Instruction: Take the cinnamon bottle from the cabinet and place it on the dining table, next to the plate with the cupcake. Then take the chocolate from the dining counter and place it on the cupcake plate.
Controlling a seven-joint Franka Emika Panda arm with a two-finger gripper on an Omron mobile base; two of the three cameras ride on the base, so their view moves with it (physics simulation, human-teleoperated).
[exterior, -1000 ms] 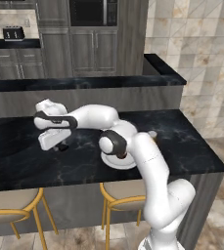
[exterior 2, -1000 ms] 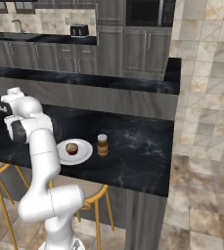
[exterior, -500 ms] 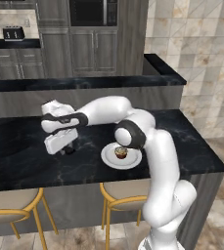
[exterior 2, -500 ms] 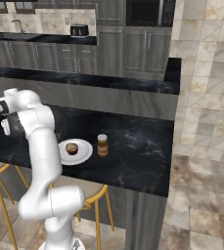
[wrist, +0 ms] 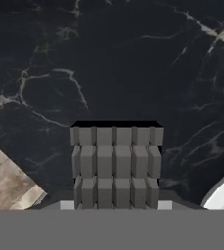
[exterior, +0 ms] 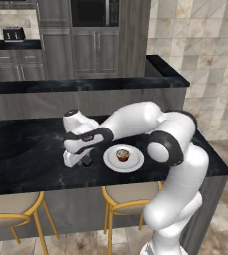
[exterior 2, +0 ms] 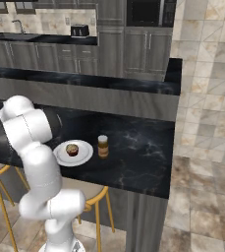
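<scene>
Since the cinnamon bottle [exterior 2: 102, 146] already stands upright on the black counter [exterior 2: 133, 157], just beside the plate [exterior 2: 82, 155] that carries the cupcake [exterior 2: 72, 149], the first half of the task looks finished and the work in hand is the chocolate. In the hand view the chocolate [wrist: 116, 166] is a grey bar of small squares sitting at the bottom of the picture, right where the finger tips would rise, with dark marble behind it and a curve of the white plate at the lower right corner. That placing suggests the jaws are narrowed onto the bar and holding it clear of the counter, though the tips themselves are hidden behind it. In the left base view the gripper [exterior: 80, 159] hangs low over the counter near its front edge, just beside the plate's rim on the side away from the bottle. The bottle being on the far side leaves this approach free. What remains, as I judge it, is to carry the bar across the rim and set it on bare plate beside the cupcake, not on top of it.
</scene>
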